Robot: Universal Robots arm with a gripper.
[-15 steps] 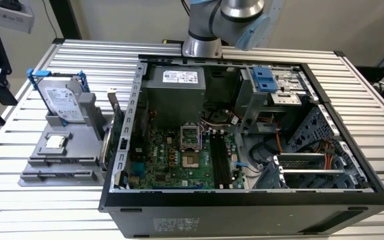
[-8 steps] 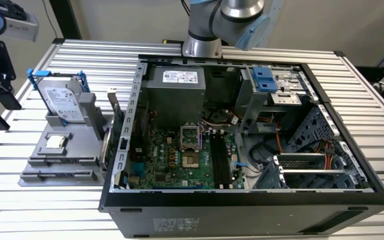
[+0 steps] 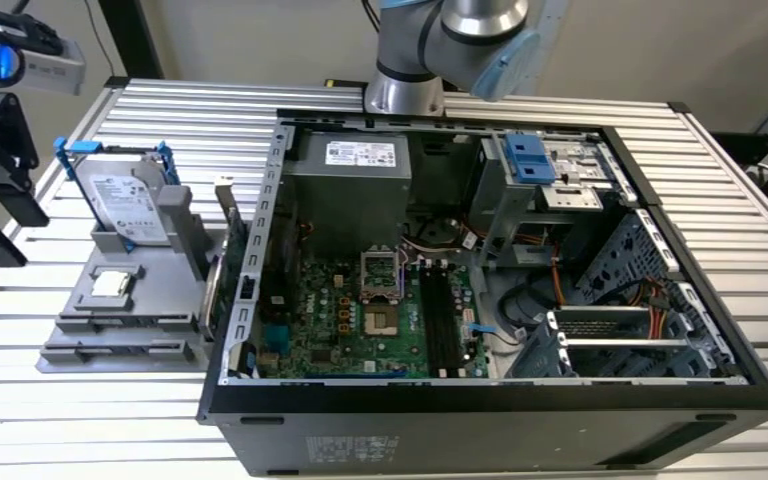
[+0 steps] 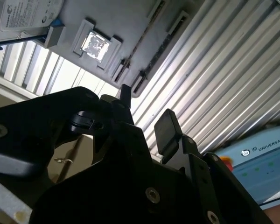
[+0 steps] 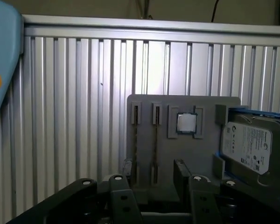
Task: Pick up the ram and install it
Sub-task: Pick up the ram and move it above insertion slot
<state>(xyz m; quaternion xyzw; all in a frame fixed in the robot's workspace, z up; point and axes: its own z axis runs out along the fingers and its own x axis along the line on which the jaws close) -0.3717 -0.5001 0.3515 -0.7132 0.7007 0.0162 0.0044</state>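
A grey holder (image 5: 200, 154) lies on the slatted table, to the exterior view's left of the open computer case (image 3: 491, 400). Two thin dark ram sticks stand on edge in its long slots, one ram (image 5: 156, 140) beside the other (image 5: 136, 140); the second wrist view shows a ram (image 4: 161, 49) as a dark line. My gripper (image 5: 154, 170) hovers above the table short of the holder, open, nothing between its black fingers (image 5: 181, 171). In the exterior view the gripper (image 3: 11, 228) hangs at the far left edge. The motherboard's black memory slots (image 3: 440, 320) lie inside the case.
A silver hard drive in a blue frame (image 3: 124, 200) stands at the holder's far end, a small square chip (image 3: 111, 283) beside it. The case's metal walls and drive cage (image 3: 544, 170) rise around the motherboard. The arm's base (image 3: 404, 90) stands behind the case.
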